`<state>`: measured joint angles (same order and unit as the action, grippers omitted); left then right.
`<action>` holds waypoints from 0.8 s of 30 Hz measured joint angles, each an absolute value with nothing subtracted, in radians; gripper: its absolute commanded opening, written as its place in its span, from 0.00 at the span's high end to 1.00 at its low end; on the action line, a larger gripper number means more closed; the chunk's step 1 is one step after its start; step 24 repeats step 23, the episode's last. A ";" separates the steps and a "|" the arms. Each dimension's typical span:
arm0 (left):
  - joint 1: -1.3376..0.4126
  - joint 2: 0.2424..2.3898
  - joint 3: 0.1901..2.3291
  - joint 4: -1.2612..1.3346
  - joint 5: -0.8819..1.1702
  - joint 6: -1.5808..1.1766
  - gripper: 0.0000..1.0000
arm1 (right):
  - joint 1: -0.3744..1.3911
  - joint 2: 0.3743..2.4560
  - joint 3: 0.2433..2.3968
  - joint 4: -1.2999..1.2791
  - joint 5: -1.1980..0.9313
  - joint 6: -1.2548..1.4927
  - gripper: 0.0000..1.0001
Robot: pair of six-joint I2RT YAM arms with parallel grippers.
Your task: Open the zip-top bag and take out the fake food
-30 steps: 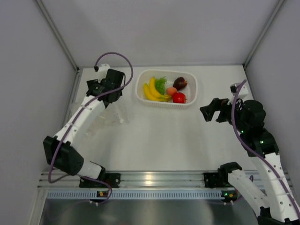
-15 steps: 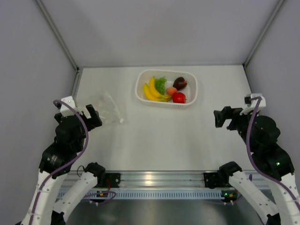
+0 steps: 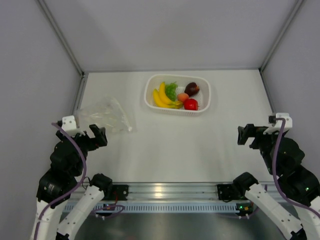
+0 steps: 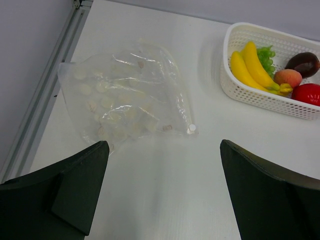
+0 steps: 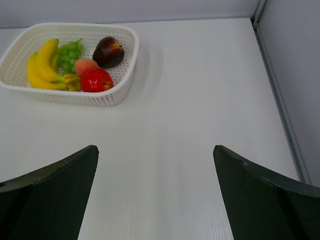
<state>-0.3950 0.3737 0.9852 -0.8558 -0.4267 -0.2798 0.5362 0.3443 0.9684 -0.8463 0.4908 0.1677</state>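
Both claws gape wide, empty: left claw by the bag at the desk's left edge, right claw at its right edge; toy food fills the basket.

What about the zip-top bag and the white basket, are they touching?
Apart. The left wrist view shows bare table between the zip-top bag and the white basket; the top view agrees.

The zip-top bag, clear, crinkled and white-dotted, lies flat on the bench at left. The fake food sits grouped in the white basket, well apart.
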 measured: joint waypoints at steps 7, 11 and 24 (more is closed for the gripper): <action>-0.395 0.374 0.985 -0.856 -0.408 -0.281 0.01 | 0.536 0.397 0.968 -0.857 0.511 0.168 0.01; -0.395 0.377 0.985 -0.856 -0.410 -0.286 0.01 | 0.537 0.406 0.949 -0.851 0.511 0.169 0.01; -0.395 0.392 0.985 -0.855 -0.412 -0.294 0.01 | 0.537 0.405 0.890 -0.798 0.503 0.172 0.00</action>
